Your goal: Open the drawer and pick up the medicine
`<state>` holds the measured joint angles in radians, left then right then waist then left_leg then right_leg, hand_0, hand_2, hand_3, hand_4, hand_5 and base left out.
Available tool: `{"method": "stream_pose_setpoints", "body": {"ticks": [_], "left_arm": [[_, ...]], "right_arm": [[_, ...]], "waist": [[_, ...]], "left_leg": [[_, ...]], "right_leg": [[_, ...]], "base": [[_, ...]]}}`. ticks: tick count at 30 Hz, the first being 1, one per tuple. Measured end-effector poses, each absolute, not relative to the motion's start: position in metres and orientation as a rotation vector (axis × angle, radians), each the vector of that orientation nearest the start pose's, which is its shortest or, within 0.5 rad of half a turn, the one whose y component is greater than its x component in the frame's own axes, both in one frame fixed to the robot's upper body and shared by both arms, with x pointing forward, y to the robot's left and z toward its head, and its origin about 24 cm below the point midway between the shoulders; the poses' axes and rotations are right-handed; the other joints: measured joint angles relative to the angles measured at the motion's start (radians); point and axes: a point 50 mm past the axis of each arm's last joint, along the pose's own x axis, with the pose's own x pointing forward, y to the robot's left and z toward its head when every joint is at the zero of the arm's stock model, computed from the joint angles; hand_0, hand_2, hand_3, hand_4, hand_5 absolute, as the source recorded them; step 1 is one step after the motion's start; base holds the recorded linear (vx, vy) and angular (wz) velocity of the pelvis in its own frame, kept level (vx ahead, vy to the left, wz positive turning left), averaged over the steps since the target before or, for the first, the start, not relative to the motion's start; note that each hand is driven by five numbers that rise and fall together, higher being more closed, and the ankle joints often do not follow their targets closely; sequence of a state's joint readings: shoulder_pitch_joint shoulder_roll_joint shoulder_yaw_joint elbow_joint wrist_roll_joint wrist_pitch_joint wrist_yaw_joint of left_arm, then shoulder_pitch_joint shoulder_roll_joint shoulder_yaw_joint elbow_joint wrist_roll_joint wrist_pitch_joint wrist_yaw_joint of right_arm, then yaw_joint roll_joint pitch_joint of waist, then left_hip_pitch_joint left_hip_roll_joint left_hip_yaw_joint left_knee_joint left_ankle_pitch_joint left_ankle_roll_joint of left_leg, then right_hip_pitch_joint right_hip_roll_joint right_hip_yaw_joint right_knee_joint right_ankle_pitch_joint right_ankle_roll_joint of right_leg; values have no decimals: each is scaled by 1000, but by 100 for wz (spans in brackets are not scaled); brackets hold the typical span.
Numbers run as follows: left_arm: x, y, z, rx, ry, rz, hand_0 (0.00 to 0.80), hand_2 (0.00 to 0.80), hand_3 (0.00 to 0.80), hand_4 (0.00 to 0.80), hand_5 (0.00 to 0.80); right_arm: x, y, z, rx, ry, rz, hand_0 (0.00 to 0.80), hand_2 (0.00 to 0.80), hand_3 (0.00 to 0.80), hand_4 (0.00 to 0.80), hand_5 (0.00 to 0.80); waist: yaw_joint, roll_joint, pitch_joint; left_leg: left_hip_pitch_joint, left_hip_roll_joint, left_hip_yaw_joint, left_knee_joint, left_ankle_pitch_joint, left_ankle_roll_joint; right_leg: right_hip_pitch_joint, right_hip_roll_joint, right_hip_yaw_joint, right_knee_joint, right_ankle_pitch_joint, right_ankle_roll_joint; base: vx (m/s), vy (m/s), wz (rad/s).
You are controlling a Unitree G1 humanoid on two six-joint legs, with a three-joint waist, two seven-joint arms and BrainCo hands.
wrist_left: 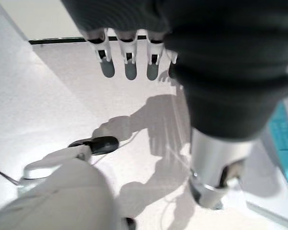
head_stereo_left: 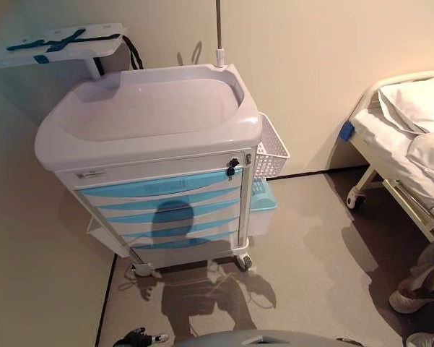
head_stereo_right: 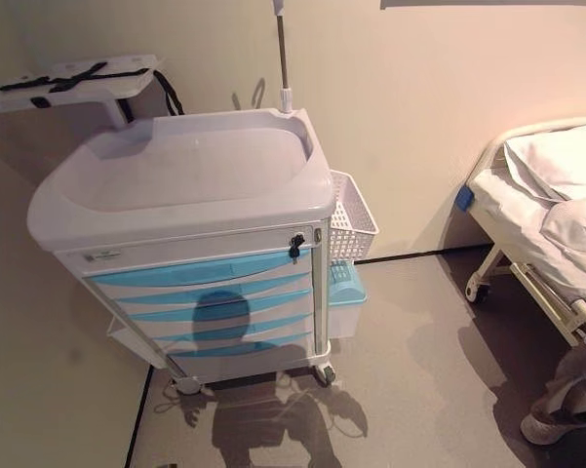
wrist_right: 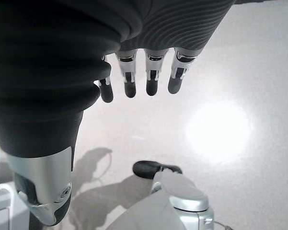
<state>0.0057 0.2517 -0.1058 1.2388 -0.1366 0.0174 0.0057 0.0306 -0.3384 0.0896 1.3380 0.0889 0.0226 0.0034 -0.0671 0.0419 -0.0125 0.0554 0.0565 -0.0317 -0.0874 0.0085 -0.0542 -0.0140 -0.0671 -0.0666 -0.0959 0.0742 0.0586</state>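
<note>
Nearest, both hands hang low by the robot's sides over bare floor: the left hand [wrist_left: 129, 62] shows its fingers [wrist_left: 107, 67] straight and relaxed in a row, holding nothing, and the right hand [wrist_right: 144, 76] likewise, its fingers [wrist_right: 152, 84] loose and empty. Only the left hand's dark tip shows in the head view, at about 7 o'clock. The medicine is not visible anywhere; by my judgement it lies inside one of the closed drawers of the medical cart [head_stereo_left: 148, 144], which stands ahead at about 11 o'clock. The step in hand is reaching for a drawer, so a hand should rise to the top blue-fronted drawer [head_stereo_left: 159, 186], hook its fingers under the curved blue pull and draw straight back, keeping the pull level so the wheeled cart does not roll or swing. The small lock [head_stereo_left: 232, 165] just above that drawer's right end may mean the drawers are locked. Nothing stands between robot and cart. A white wire basket [head_stereo_left: 271, 150] hangs on the cart's right side, with a pale blue bin [head_stereo_left: 263, 206] below it. Farther off at 2 o'clock is a hospital bed [head_stereo_left: 408, 144], and a person's shoe [head_stereo_left: 408, 300] at 4 o'clock.
</note>
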Motion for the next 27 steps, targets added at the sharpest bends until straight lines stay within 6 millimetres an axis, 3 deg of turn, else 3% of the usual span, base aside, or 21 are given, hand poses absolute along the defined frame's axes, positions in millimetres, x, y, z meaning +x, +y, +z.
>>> {"method": "stream_pose_setpoints", "body": {"ticks": [2, 6, 9, 17, 24, 27], "left_arm": [[102, 240, -157, 140, 1182, 166, 0, 0, 0, 0, 0], [164, 232, -133, 68, 945, 175, 0, 0, 0, 0, 0], [193, 228, -116, 17, 821, 190, 0, 0, 0, 0, 0], [233, 219, -84, -86, 626, 213, 0, 0, 0, 0, 0], [269, 207, -47, -163, 434, 189, 0, 0, 0, 0, 0], [274, 202, -41, -188, 412, 180, 0, 0, 0, 0, 0]], "right_arm": [[54, -283, -155, -274, 1365, -223, 0, 0, 0, 0, 0], [81, -291, -148, -294, 1296, -244, 0, 0, 0, 0, 0], [95, -291, -145, -294, 1254, -259, 0, 0, 0, 0, 0], [118, -290, -139, -289, 1182, -274, 0, 0, 0, 0, 0], [150, -285, -129, -291, 1088, -267, 0, 0, 0, 0, 0], [155, -284, -128, -290, 1073, -269, 0, 0, 0, 0, 0]], "waist": [[-1, 0, 15], [-1, 4, 89], [-2, -3, 108], [-7, -6, 147], [-4, -31, 218], [-8, -38, 228]], "left_leg": [[-39, -4, 0, 9, 6, -2], [-106, -13, 0, 7, 36, -3], [-154, -16, 1, 4, 45, -4], [-220, -13, 2, 1, 54, -6], [-249, -19, 1, 4, 54, -6], [-261, -19, 0, 5, 54, -6]], "right_leg": [[-36, 0, 1, 2, 11, 3], [-100, -8, 3, 5, 42, 0], [-149, -9, 5, 4, 46, 4], [-220, -7, 5, 6, 56, -2], [-247, -8, 4, 6, 58, -1], [-258, -8, 4, 6, 57, -1]], "base": [[-155, 7, -1], [-83, 9, 0], [-86, 12, -2], [-51, 4, -1], [-41, 5, 0], [-38, 1, 0]]}}
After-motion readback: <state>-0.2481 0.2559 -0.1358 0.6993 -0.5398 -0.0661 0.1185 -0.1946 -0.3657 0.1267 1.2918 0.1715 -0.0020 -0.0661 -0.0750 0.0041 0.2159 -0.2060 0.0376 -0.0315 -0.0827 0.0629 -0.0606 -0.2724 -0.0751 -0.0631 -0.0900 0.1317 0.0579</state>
